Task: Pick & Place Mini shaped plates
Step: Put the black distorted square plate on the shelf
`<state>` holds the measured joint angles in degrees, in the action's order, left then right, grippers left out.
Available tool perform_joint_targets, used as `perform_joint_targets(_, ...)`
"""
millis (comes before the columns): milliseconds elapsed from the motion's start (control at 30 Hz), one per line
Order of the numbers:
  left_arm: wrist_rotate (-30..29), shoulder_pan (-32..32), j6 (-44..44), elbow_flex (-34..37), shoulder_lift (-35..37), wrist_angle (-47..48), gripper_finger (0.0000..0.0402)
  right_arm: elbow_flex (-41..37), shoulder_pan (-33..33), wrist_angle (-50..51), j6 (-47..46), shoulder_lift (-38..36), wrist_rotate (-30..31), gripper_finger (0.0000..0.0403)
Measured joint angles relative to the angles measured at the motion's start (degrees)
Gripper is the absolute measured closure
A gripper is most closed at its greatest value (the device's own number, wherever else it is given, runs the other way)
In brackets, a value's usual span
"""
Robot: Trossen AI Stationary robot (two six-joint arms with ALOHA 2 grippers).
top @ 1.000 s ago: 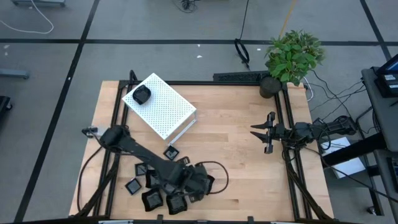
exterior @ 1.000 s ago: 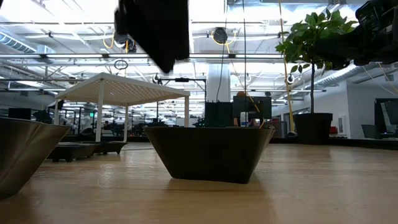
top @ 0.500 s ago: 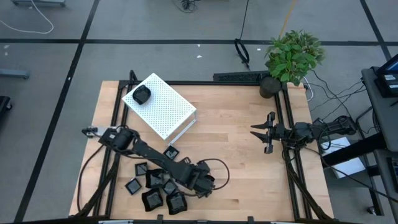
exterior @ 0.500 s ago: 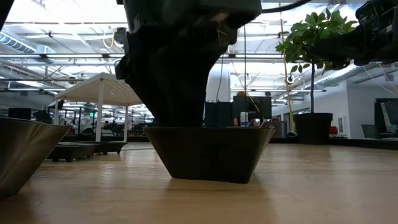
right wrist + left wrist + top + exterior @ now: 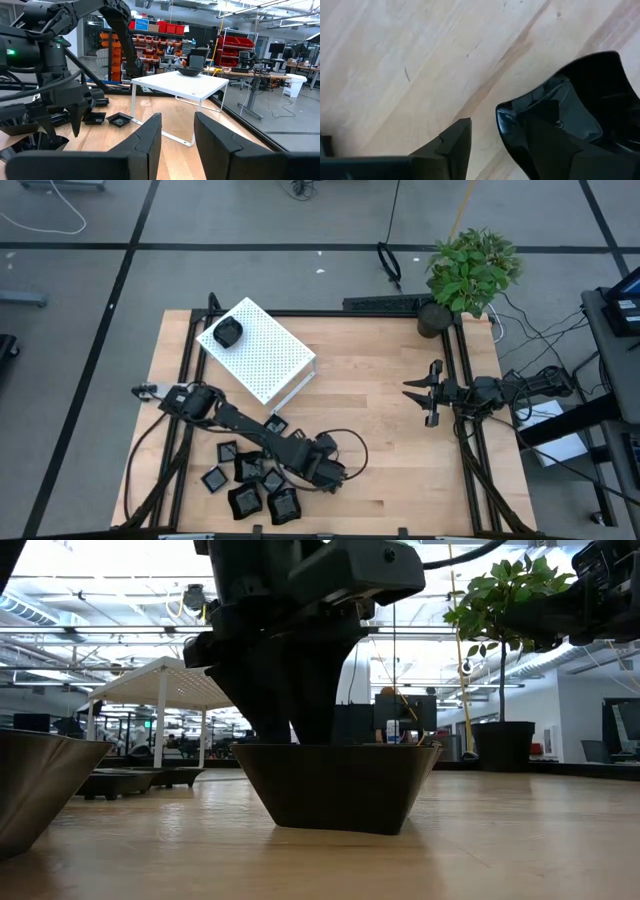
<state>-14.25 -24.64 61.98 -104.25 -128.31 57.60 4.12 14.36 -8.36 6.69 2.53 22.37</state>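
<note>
Your left end effector [image 5: 492, 145], fingers apart, straddles the rim of a mini shaped plate [image 5: 580, 105] at the tabletop's [image 5: 380, 430] front edge; closing off-centre could flip it into neighbouring plates [image 5: 235, 470].

Covering part of the cluster of mini shaped plates [image 5: 243, 480] in the high view, the left arm hiding its own left gripper [image 5: 322, 477] and the dish beneath. Running off the left wrist picture's edge: one glossy plate [image 5: 580, 110], one finger [image 5: 555, 150] standing inside its rim. Cropping a second dish [image 5: 40, 790] at the low view's edge.
</note>
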Motion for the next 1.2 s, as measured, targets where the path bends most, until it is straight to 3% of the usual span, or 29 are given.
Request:
perform_joint_targets(333, 3.61, -0.07, 1.03, 2.93, 0.02, -0.94, 0.0215, 0.00, 0.00, 0.00, -0.02, 0.00, 0.00, 0.0300)
perform_joint_targets(1067, 2.67, -0.07, -2.43, 3.04, 0.02, -4.81, 0.0215, 0.00, 0.00, 0.00, -0.01, 0.00, 0.00, 0.0300)
perform_joint_targets(1200, 2.24, 0.08, -6.65, 3.04, 0.02, -7.31, 0.0215, 0.00, 0.00, 0.00, -0.02, 0.00, 0.00, 0.0300)
